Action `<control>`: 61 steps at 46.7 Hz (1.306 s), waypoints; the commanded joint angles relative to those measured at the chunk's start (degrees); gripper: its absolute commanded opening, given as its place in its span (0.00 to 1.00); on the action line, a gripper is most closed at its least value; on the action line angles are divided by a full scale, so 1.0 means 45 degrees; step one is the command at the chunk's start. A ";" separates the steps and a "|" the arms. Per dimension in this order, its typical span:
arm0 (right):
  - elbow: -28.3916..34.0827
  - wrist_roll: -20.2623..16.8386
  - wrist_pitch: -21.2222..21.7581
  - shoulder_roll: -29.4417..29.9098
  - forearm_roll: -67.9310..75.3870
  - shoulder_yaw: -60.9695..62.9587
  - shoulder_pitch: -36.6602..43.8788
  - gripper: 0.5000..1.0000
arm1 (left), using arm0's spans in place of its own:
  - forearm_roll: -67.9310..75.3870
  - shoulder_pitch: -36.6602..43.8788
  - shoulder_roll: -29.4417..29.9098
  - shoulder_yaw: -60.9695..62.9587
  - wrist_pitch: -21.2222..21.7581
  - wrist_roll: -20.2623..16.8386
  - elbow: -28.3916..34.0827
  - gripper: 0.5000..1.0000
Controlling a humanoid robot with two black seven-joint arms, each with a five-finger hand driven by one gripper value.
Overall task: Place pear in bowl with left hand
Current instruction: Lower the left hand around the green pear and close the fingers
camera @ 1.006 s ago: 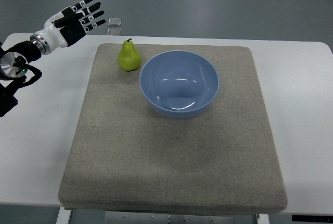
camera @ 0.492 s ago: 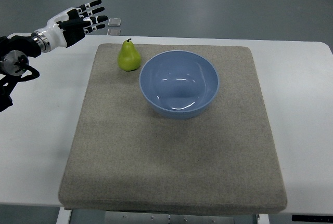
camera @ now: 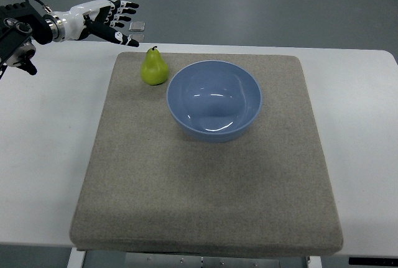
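None of the placing is done yet: the pear (camera: 154, 68) is standing upright on the grey mat (camera: 205, 181), just left of the blue bowl (camera: 214, 100), untouched. The left hand (camera: 107, 19) is hovering beyond its far left, fingers spread and holding nothing, so reaching, grasping and dropping all remain.

Small clear object (camera: 137, 26) (perhaps plastic) too tiny to identify.
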 commanded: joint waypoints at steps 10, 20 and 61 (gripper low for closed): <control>0.0000 -0.0012 0.0000 0.0000 -0.0007 -0.0016 0.0001 0.85 | 0.0963 -0.1462 -0.0134 0.4524 0.1387 -0.0936 -0.0159 0.99; 0.0000 0.0008 0.0000 0.0000 -0.0007 0.0003 0.0001 0.85 | 0.1353 -0.1775 -0.0427 0.5795 0.1721 -0.0936 -0.0101 0.98; 0.0000 0.0007 0.0000 0.0000 -0.0007 -0.0017 0.0001 0.85 | 0.2057 -0.0955 -0.1834 0.6088 0.3225 -0.0936 0.0700 0.97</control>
